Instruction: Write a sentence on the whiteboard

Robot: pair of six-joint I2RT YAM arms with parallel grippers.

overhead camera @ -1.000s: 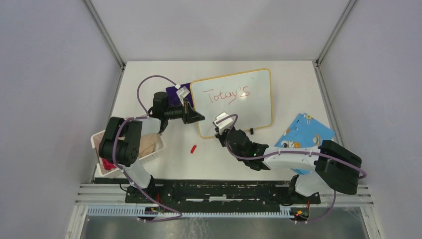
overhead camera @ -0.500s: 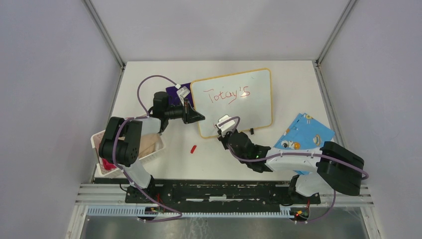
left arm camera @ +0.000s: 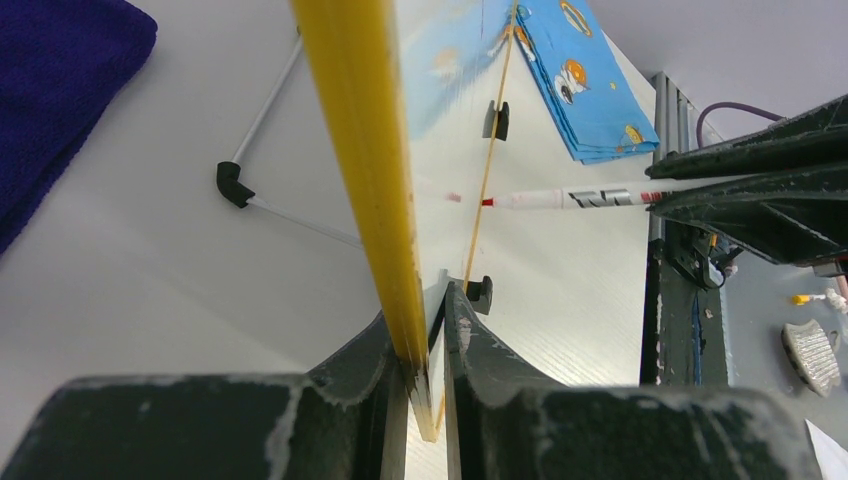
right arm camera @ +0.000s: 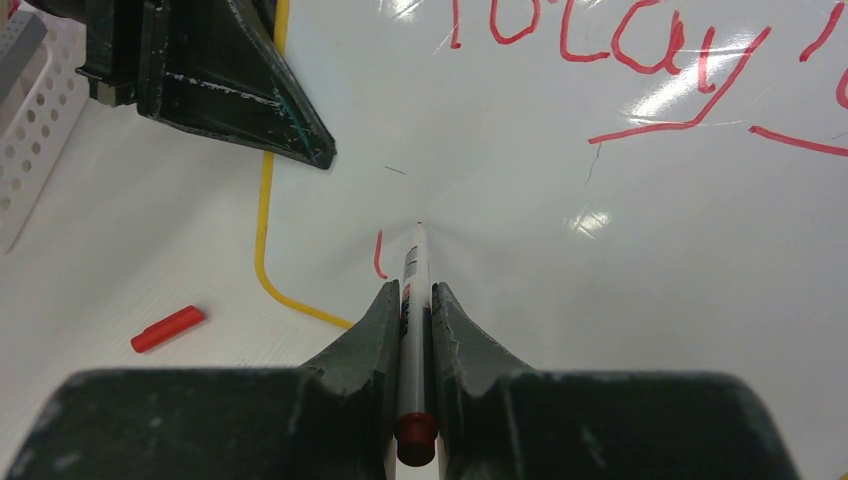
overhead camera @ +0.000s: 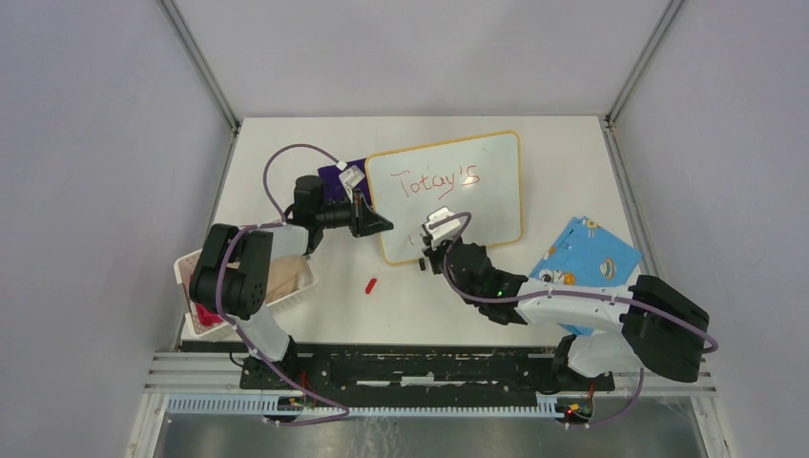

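Right claw [right arm camera: 408,292] is clamped on a marker [right arm camera: 411,262], whose tip is at the whiteboard [overhead camera: 496,205] near its lower left corner, just beside a short red stroke [right arm camera: 379,255]; I can't tell if it touches. Left claw [left arm camera: 424,325] pinches the whiteboard's left edge, with the yellow frame between its fingers. On the board the sentence [overhead camera: 437,181], red "Totay's", runs above the marker tip.
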